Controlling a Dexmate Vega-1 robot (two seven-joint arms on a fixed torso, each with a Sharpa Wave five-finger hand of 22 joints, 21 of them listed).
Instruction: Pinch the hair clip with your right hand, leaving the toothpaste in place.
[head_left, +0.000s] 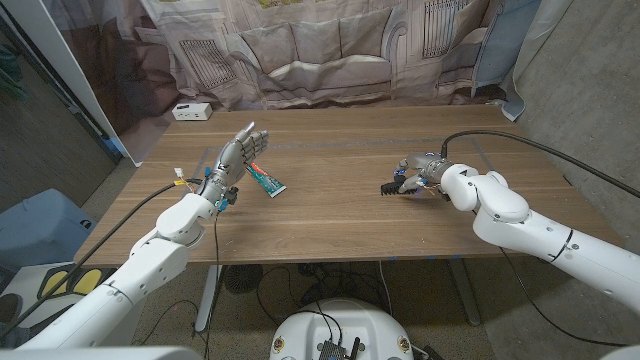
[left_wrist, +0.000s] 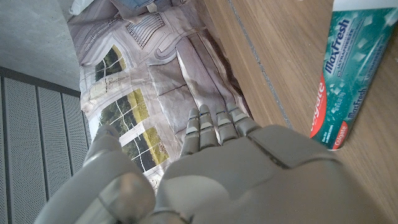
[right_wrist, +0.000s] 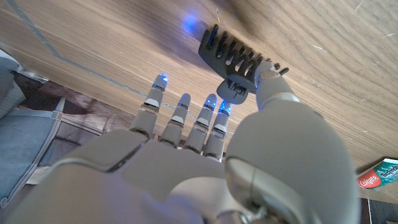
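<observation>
A black toothed hair clip (head_left: 391, 186) (right_wrist: 232, 58) is at the right middle of the wooden table (head_left: 340, 215). My right hand (head_left: 424, 172) (right_wrist: 205, 168) pinches its handle end between thumb and a fingertip, teeth pointing away from the palm. In the right wrist view the clip's shadow falls apart from it on the wood. The teal and red toothpaste tube (head_left: 266, 180) (left_wrist: 348, 68) (right_wrist: 379, 177) lies flat at the left middle. My left hand (head_left: 232, 165) (left_wrist: 249, 180) stands just left of the tube with fingers straight and close together, holding nothing.
A small white box (head_left: 190, 111) sits at the table's far left corner. A printed fabric backdrop (head_left: 330, 50) hangs behind the far edge. A black cable (head_left: 500, 135) arcs over the right side. Bare wood lies between the tube and the clip.
</observation>
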